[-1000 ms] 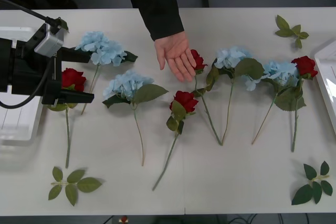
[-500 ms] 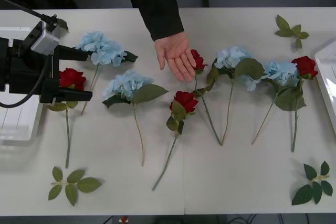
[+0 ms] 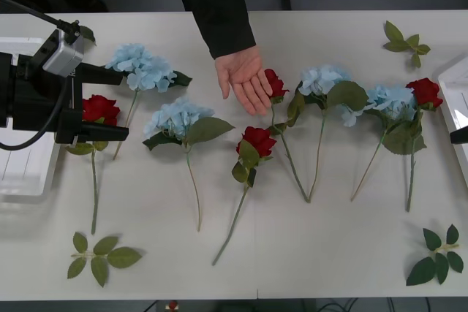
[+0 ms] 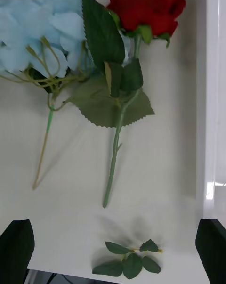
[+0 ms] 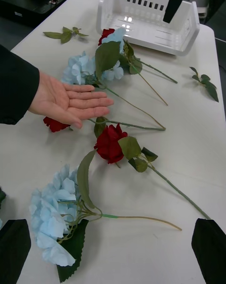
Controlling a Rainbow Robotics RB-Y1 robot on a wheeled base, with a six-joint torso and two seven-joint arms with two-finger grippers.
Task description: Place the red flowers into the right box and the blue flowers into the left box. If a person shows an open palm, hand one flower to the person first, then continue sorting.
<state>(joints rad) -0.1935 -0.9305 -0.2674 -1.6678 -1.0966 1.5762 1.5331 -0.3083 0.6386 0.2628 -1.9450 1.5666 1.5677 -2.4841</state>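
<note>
A person's open palm [image 3: 245, 78] reaches over the table's middle from the far side, fingers spread [image 5: 70, 100]. Red flowers [image 3: 257, 140] and blue flowers [image 3: 175, 117] lie in a row across the white table. My left gripper [image 3: 126, 105] is at the left end, open, its fingers well above the leftmost red rose [image 3: 100, 109], next to another blue flower [image 3: 140, 66]. My right gripper [image 4: 113, 251] is open above the stem of the rightmost red rose [image 4: 141, 4], beside the right box [image 4: 214, 100]. The left box [image 3: 22, 173] lies under my left arm.
Loose green leaf sprigs lie at the front left [image 3: 102, 253], front right [image 3: 437, 253] and back right [image 3: 406, 40]. The person's dark sleeve [image 3: 216, 5] crosses the far edge. Bare tabletop [image 3: 322, 253] runs along the front edge.
My left gripper has stayed still above the rose. A dark tip of the right gripper has come into the front view at the right edge. The palm stays open.
</note>
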